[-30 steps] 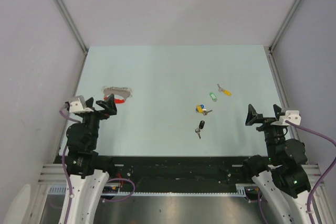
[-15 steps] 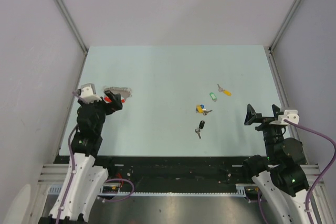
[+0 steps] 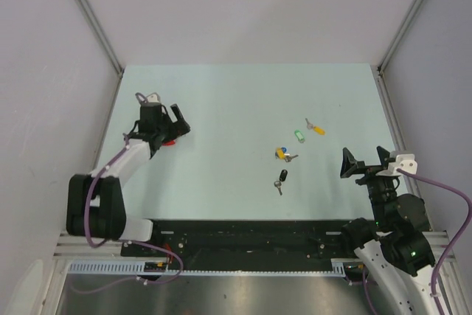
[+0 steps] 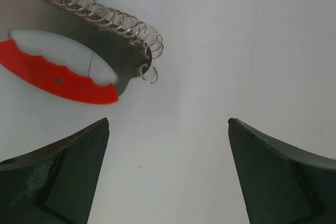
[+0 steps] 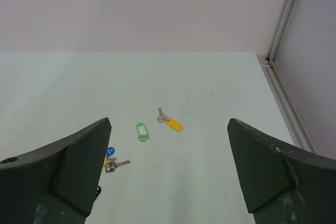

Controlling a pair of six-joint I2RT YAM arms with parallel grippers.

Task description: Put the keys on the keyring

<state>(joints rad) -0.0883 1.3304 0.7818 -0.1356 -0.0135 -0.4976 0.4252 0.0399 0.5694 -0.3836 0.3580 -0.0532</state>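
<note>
The keyring lies on the pale table as a grey metal strip edged with small rings, with a red grip along an open slot. My left gripper hovers open just short of it, its fingers empty. From above, the left gripper covers most of the keyring. Right of centre lie the keys: black, blue-and-yellow, green and yellow. My right gripper stands open and empty to their right. Its wrist view shows the green key and the yellow key ahead of it.
Grey walls and metal frame rails enclose the table on three sides. A rail runs along the right edge. The black arm bases sit along the near edge.
My left arm has come down from beside the keyring to over it, covering most of it. The right arm has barely moved. The keys lie where they were.
</note>
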